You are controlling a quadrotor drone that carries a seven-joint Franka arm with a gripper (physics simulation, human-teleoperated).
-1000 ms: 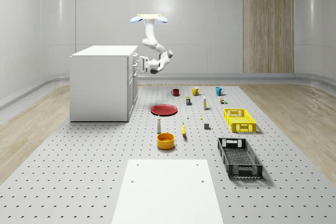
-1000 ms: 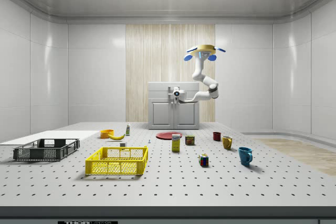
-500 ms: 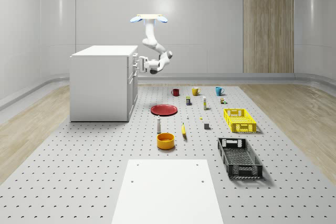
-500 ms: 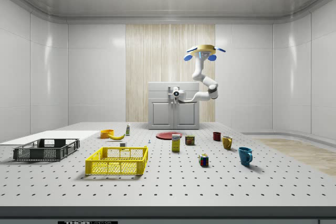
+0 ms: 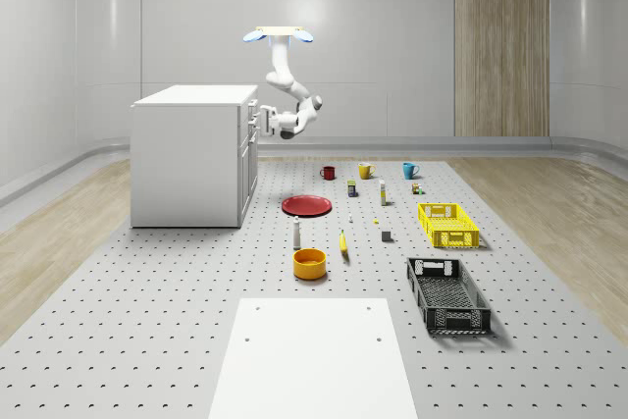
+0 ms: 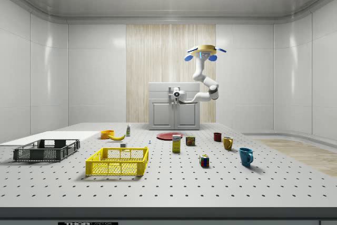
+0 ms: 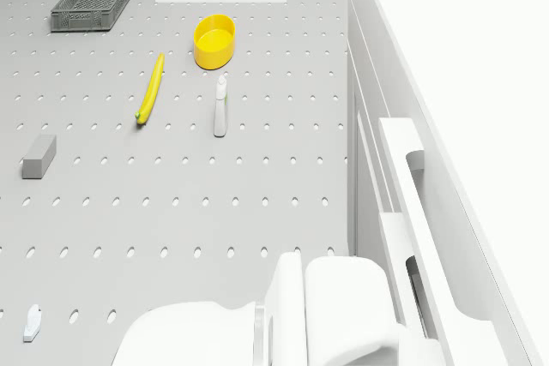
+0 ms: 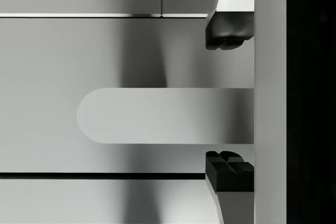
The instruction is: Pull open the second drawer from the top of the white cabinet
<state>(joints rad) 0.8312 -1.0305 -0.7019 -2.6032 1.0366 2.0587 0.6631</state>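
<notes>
The white cabinet [image 5: 191,154] stands on the perforated table at the whole-scene view's left, and its drawer front faces the side view [image 6: 174,113]. The drone [image 5: 280,35] hovers higher than the cabinet top, just off its front. The arm bends down to the upper drawers. My gripper [image 5: 260,126] is open at a drawer front. In the wrist view the gripper [image 8: 229,99] straddles a horizontal bar handle [image 8: 165,115]. One black fingertip [image 8: 228,35] is on each side of the bar, with a gap to it. The drone view looks down the cabinet front at a handle [image 7: 420,203].
A red plate [image 5: 306,205], a small bottle [image 5: 296,233], a banana [image 5: 343,242] and an orange bowl [image 5: 309,263] lie in front of the cabinet. Three mugs [image 5: 364,170] stand further back. A yellow crate [image 5: 448,224] and a black crate [image 5: 447,293] are at the right, and a white sheet [image 5: 314,355] lies nearest.
The gripper has shifted very slightly along the cabinet front. The drone, the drawers and the table objects stay as they were.
</notes>
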